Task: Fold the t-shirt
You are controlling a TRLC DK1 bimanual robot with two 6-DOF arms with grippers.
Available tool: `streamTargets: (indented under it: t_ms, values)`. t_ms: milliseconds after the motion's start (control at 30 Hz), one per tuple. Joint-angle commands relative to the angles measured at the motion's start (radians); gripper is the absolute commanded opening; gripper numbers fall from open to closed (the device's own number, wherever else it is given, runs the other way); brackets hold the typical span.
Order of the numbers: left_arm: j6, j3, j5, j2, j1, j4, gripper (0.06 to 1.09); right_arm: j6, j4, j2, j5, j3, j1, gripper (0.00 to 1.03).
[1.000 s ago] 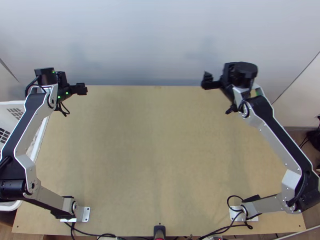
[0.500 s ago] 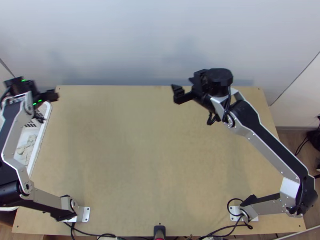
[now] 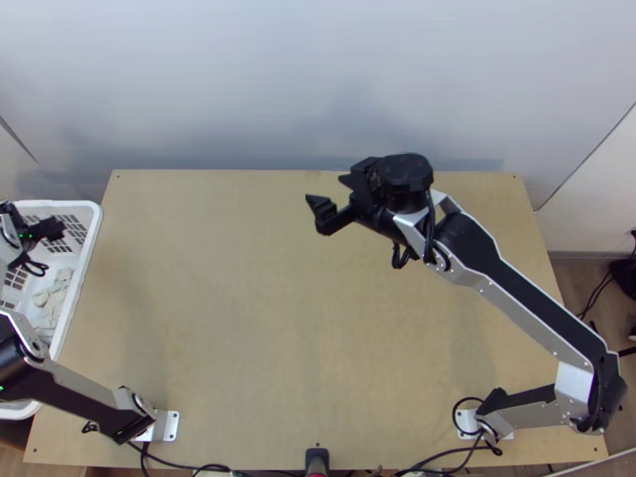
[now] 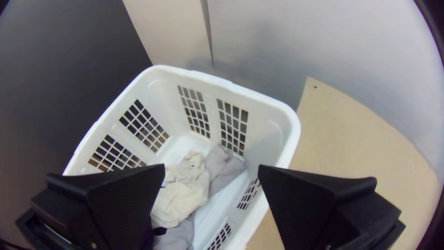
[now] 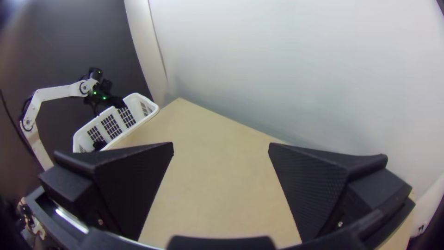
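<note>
Evidently I'm at fetching step: left gripper [image 4: 211, 167] over basket [image 4: 266, 105], right gripper [image 5: 221, 144] above table [image 3: 238, 318], both with fingers apart, empty. Next I should lower left one and pinch fabric. T-shirt, probably cream cloth [image 4: 187, 187] or grey cloth [image 4: 226, 173], lies bunched in basket, rumpled.

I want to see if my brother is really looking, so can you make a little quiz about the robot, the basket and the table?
1. True or false: the left gripper is squeezed shut.
2. Look at the basket. Where are the crumpled cloths? A) beside it, B) hanging over its rim, C) inside it.
3. Fill in the word: the right gripper hangs over the wooden ____.

Key: 1 false; 2 C; 3 table.
</note>
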Motion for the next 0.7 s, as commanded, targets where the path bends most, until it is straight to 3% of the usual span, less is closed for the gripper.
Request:
streamTargets:
  t_ms: [0, 333, 667]
  values:
    - [0.031, 0.028, -0.004, 0.082, 0.062, -0.062, 1.04, 0.005, -0.051, -0.003, -0.007, 0.010, 0.061, 0.96]
    - [0.039, 0.200, -0.003, 0.374, 0.165, -0.001, 1.03, 0.016, -0.117, -0.007, -0.006, 0.013, 0.065, 0.96]
    - [0.041, 0.548, -0.003, 0.693, 0.202, -0.164, 1.03, 0.016, -0.175, 0.002, -0.004, 0.018, 0.090, 0.96]
